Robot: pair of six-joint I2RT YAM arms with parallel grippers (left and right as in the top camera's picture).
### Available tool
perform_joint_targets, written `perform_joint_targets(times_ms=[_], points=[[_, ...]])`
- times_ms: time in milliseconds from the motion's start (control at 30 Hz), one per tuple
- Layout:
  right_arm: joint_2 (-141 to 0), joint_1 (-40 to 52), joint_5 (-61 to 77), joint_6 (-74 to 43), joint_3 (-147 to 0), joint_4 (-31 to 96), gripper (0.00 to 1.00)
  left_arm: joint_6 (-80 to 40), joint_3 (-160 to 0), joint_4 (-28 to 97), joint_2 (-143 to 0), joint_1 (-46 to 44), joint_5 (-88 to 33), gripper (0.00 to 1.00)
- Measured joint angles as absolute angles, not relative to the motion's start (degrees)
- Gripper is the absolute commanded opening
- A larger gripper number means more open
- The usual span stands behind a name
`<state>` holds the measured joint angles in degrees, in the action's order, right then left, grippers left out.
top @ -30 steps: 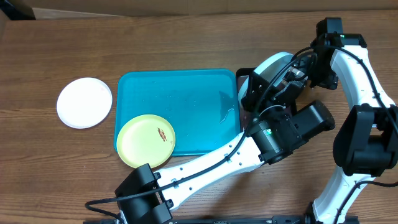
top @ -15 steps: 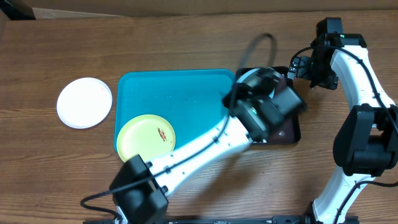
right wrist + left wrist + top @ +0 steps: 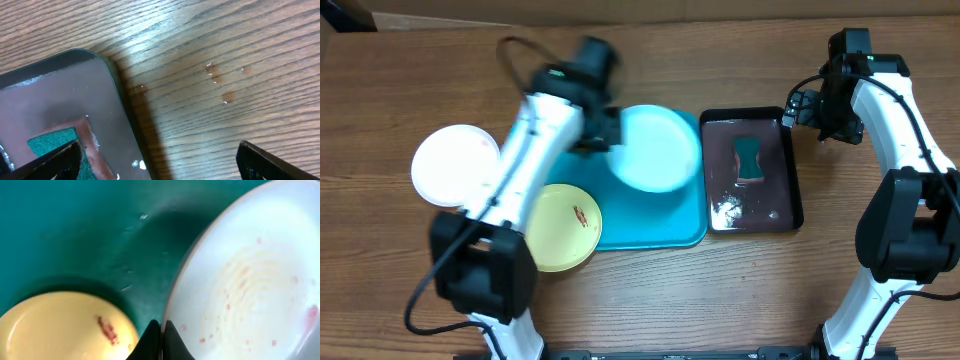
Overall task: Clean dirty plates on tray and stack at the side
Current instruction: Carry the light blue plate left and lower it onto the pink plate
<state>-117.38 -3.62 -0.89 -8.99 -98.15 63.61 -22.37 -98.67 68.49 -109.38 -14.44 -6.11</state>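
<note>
Surface [image 3: 620, 60]: wood, with a few water drops beside the black tray [image 3: 775, 200] in the right wrist view.

Tray [image 3: 650, 220]: mid-surface.
- The yellow-green plate [image 3: 560, 228] sits on its near-left corner, overhanging the rim, smear unwiped.
- The light blue plate [image 3: 660, 150] is over the tray's far right part, and I can't tell if it's lifted or resting. Faint reddish specks show on it in the left wrist view.
- The white plate [image 3: 455, 165] is off the tray, to its left.

Sponge [image 3: 750, 158]: lying in the black tray's liquid.

Left gripper [image 3: 161, 330]: pinched on the blue plate's rim.

Right gripper [image 3: 159, 150]: fingers spread, empty, over the black tray's far right corner.

Risks:
- An edge-only pinch on a plate that's likely wet could let it pivot or slip out on a fast swing.
- It could clip the yellow-green plate or the tray rim on the way to the white one.
- Stacking it now would leave residue on it.
</note>
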Motion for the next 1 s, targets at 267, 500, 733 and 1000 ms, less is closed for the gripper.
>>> perform_joint_targets(times_ms=[267, 500, 733, 1000], points=[[-117.4, -3.6, -0.9, -9.0, -98.1, 63.6, 1.00, -20.8, -98.7, 75.0, -109.4, 6.9, -13.5, 0.04], [-117.4, -3.6, -0.9, -9.0, -98.1, 63.6, 1.00, -20.9, -98.7, 76.6, -109.4, 20.9, -11.3, 0.04], [-117.4, -3.6, -0.9, -9.0, -98.1, 63.6, 1.00, -21.6, -98.7, 77.2, -109.4, 32.8, -7.8, 0.04], [-117.4, -3.6, -0.9, -9.0, -98.1, 63.6, 1.00, -25.3, -98.0, 76.1, -109.4, 40.3, -1.5, 0.04]])
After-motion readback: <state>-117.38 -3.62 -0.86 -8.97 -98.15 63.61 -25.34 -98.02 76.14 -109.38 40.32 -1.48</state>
